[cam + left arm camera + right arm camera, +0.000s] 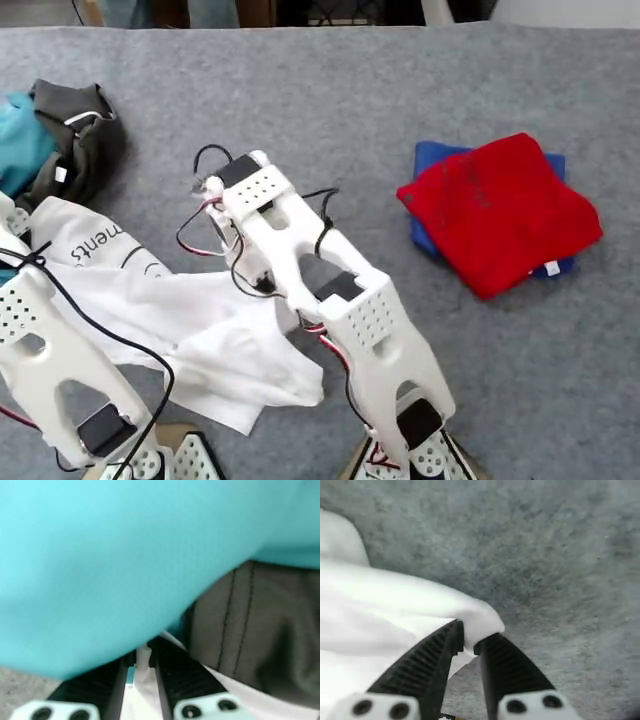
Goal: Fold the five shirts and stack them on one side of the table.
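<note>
The white shirt (200, 320) lies rumpled and unfolded on the grey table (350, 90), and both arms meet at it. The right gripper (468, 642) has its black fingers (427, 660) nearly together, clamped on a fold at the white shirt's edge. The left gripper (142, 652) is at the white shirt's other end, fingers close together with a strip of white cloth pinched between them. Just beside that end, a teal shirt (20, 145) and a dark grey shirt (85, 135) lie bunched together, touching each other. Well apart from the white shirt, beyond the right arm, a folded red shirt (500, 210) sits on top of a folded blue shirt (430, 160)
</note>
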{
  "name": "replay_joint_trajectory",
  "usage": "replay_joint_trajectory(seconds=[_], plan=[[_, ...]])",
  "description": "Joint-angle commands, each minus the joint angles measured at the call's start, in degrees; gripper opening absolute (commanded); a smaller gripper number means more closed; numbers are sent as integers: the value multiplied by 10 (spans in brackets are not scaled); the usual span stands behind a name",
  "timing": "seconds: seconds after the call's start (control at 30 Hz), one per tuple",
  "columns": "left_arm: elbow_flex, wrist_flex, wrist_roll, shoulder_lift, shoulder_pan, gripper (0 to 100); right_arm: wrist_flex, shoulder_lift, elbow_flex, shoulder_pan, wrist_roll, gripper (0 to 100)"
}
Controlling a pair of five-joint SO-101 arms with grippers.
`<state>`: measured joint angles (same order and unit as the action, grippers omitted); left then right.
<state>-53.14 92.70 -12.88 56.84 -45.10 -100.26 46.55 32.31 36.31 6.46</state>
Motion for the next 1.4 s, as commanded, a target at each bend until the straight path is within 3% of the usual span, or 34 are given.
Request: replay_joint_trajectory(seconds=[0.0, 0.3, 0.47, 0.63, 0.87, 1.03, 1.13, 1.27, 1.37], plan=[[-16, -26, 1, 12, 5, 29, -5, -65, 64, -40, -18, 24], [-16, -26, 0, 16, 17, 29, 70, -133, 167, -90, -17, 25], [-16, -25, 0, 16, 28, 29, 165, -100, 117, -99, 33, 25], [-16, -25, 2, 17, 32, 29, 129, -87, 64, -98, 62, 37], [-16, -25, 3, 17, 34, 29, 40, -87, 58, -152, 32, 336], [-16, -25, 3, 17, 35, 29, -9, -87, 119, -162, 14, 240], [-16, -25, 3, 17, 35, 29, -9, -93, 100, -99, -2, 31], [-16, -25, 3, 17, 35, 29, 32, -79, 50, -18, -5, 25], [-16, -25, 3, 17, 35, 29, 106, -46, 1, -15, -5, 15]])
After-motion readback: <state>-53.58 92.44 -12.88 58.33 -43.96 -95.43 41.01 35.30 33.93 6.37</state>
